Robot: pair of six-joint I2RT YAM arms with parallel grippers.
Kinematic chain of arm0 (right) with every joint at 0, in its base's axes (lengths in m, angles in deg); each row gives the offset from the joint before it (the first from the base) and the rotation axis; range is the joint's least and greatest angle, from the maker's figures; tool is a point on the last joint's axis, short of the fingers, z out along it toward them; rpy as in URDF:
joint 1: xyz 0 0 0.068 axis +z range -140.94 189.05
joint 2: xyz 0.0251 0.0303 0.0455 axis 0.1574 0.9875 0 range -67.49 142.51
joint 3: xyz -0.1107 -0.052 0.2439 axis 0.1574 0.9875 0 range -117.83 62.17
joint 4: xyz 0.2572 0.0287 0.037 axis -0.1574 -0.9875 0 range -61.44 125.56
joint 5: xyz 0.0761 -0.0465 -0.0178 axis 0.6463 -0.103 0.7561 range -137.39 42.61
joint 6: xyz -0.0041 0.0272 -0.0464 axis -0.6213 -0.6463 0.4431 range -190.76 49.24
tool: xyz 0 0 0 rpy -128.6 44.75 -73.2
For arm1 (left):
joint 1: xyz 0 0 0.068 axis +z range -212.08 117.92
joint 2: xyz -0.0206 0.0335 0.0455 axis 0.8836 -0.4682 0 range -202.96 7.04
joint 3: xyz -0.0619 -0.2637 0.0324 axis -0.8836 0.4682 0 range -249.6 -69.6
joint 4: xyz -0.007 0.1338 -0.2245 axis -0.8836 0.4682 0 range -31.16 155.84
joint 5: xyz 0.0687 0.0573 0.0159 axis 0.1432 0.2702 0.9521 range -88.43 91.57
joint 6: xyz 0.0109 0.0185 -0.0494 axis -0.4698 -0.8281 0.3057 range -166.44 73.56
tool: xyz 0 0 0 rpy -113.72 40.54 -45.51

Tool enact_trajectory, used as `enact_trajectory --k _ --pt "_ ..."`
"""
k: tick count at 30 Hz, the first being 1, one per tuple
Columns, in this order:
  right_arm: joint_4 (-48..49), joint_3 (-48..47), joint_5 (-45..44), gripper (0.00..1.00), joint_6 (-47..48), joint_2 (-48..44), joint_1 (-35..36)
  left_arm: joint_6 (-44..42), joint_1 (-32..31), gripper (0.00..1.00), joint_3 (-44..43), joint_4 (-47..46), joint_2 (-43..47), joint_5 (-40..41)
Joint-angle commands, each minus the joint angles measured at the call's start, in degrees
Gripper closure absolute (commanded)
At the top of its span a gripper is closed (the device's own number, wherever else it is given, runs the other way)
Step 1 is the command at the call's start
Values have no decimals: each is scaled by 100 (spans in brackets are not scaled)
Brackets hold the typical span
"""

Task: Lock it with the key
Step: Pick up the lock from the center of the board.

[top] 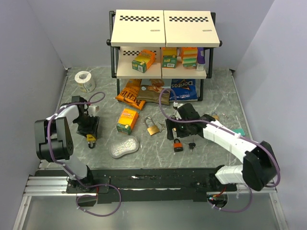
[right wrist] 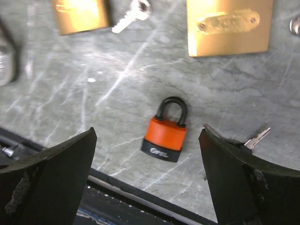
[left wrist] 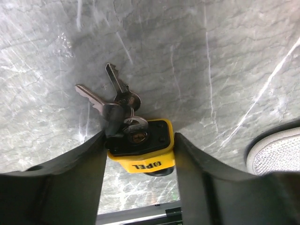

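Note:
A yellow padlock (left wrist: 140, 157) stands on the table with a bunch of keys (left wrist: 117, 101) hanging from the key in its keyhole. My left gripper (left wrist: 139, 137) is shut on this yellow padlock, one finger against each side of its body; from above it shows at the left (top: 90, 133). An orange padlock (right wrist: 165, 136) with a black base lies flat, its shackle closed, and a small key (right wrist: 257, 137) lies to its right. My right gripper (right wrist: 147, 136) hangs open over the orange padlock (top: 178, 145), touching nothing.
A brass padlock (top: 152, 128) lies mid-table beside an orange box (top: 127, 120) and a grey scrubbing sponge (top: 124, 147). A rack (top: 160, 45) with boxes and snack bags stands at the back. A tape roll (top: 84, 80) sits far left. The black rail (top: 144, 179) runs along the near edge.

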Motion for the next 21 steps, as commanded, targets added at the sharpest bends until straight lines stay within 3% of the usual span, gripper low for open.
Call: enact_trajectory --k 1,9,14,21 --pt "377 -132 405 1 472 -650 -21 -337 -58 52 180 -520 216 -130" --pt "1247 61 2335 1 2113 -1695 -29 -918 -58 99 -442 172 550 -894" --pt "1301 -97 3094 2 3046 -1864 -21 -1419 -251 99 -1180 1069 971 -1730" --pt "1370 -448 3763 6 4127 -1802 32 -1814 -1014 99 -1902 2238 1420 -2766"
